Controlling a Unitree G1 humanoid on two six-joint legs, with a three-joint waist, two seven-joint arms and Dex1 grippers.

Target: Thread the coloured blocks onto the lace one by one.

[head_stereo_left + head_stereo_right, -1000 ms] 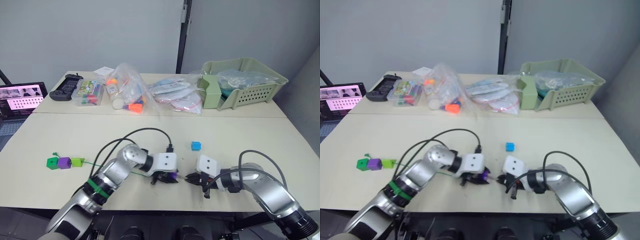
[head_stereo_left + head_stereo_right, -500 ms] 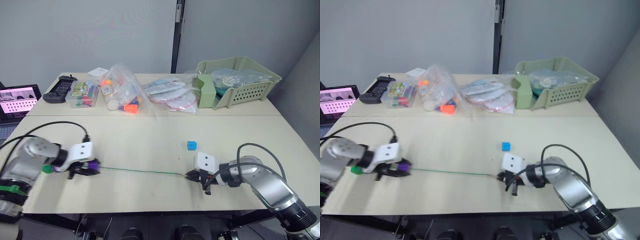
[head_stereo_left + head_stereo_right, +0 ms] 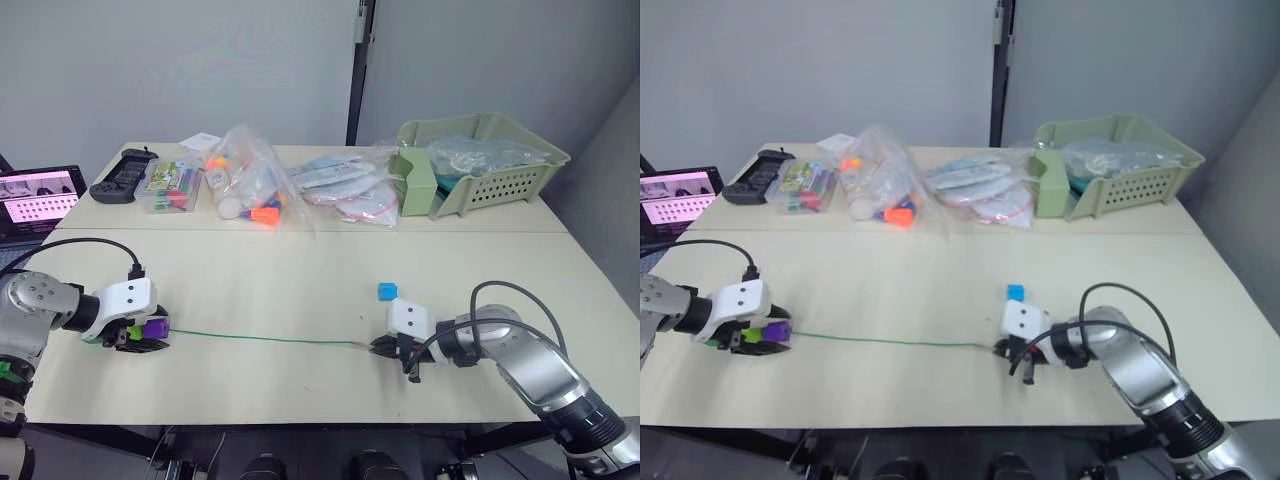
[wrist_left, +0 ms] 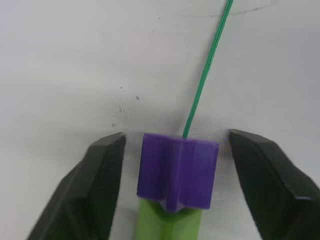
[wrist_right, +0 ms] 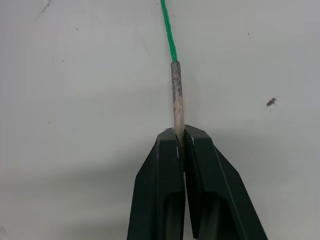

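Note:
The lace [image 3: 270, 338] lies stretched across the near part of the table. My right gripper [image 3: 385, 347] is shut on its stiff pale tip [image 5: 176, 95]. At the lace's left end a purple block [image 4: 178, 172] sits threaded, pressed against a light green block [image 4: 170, 227]. My left gripper [image 3: 140, 335] is open around the purple block, with a gap on each side between fingers [image 4: 100, 165] and block. The blue block [image 3: 388, 291] lies loose on the table just beyond my right gripper.
Along the table's far side stand a green basket [image 3: 490, 165], plastic bags [image 3: 250, 180], a clear marker case [image 3: 175, 187] and a black controller [image 3: 125, 185]. A lit screen [image 3: 35, 195] is at the far left. The table's front edge is close to both grippers.
My left gripper has slid the purple block leftward along the lace, from beside the right gripper to the other threaded blocks. The right gripper has kept hold of the tip.

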